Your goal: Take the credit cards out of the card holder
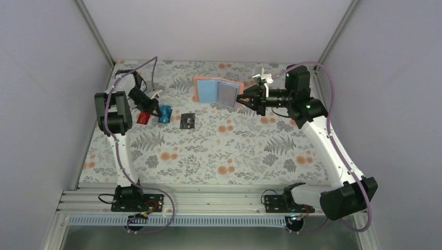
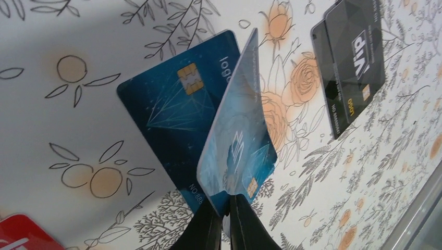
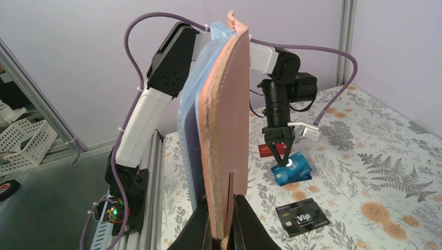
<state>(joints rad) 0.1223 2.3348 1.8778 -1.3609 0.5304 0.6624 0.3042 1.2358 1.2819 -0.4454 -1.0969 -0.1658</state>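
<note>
At left, left gripper (image 2: 225, 205) pinches tilted blue card (image 2: 240, 140) (jaws closed).

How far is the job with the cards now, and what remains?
Done: the black rectangular card, the red card and a dark blue card lie on the flowered table. In hand: the left hand pinches a lighter blue card, not yet released; the right hand grips the tan-brown folding card holder. Left: setting that card down. Whether any card is inside the holder I cannot tell.

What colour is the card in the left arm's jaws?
The held card is light blue with a gold chip; the left wrist view shows it best.
</note>
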